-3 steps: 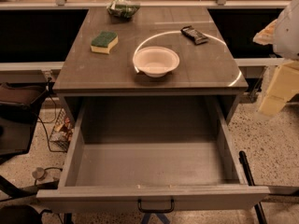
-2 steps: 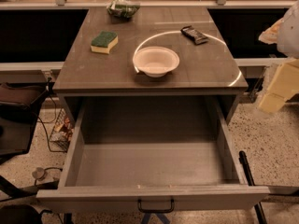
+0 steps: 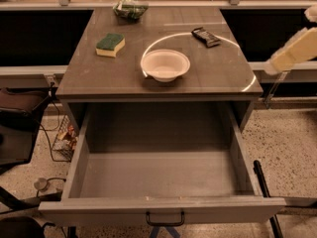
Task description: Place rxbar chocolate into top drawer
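Note:
The rxbar chocolate [image 3: 206, 36], a small dark wrapped bar, lies on the grey cabinet top [image 3: 218, 73] at the back right. The top drawer [image 3: 158, 209] is pulled wide open below the top, and its inside shows nothing in it. Its dark handle [image 3: 165, 218] sits at the front panel's lower edge. My gripper [image 3: 293, 50] shows as a pale cream part at the right edge, off the cabinet's right side, to the right of the bar and apart from it. It holds nothing that I can see.
A white bowl [image 3: 165, 64] stands mid-top, in front and to the left of the bar. A green-and-yellow sponge [image 3: 110, 43] lies at the left, a green bag [image 3: 130, 9] at the back. Cables and a wire basket [image 3: 65, 138] are on the floor at left.
The pale gripper part at the right edge has risen and tilted, now well above the level of the cabinet top. The bar, bowl, sponge and drawer have not moved.

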Controlling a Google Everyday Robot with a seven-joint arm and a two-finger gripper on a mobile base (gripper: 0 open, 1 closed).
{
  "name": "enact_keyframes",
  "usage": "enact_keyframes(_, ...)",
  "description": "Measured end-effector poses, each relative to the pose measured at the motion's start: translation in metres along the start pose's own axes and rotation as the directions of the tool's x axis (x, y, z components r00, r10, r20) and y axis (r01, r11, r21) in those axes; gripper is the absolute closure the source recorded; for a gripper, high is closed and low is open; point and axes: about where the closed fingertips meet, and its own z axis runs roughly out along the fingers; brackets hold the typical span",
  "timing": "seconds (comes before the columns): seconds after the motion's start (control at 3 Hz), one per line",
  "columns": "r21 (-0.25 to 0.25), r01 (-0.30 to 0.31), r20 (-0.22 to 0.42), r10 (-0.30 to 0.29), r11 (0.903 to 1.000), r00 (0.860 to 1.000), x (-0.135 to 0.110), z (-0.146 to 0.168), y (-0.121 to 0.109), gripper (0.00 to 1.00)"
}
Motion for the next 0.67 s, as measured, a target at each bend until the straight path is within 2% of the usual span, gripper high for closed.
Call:
enact_keyframes(0.33, 0.087, -0.073, 0.167, 0.058, 0.9936, 0.984, -0.026, 0.010, -0.058, 0.00)
enact_keyframes(0.67, 0.096, -0.146, 0.279, 0.114, 0.9846, 0.954, -0.042, 0.033, -0.093, 0.00)
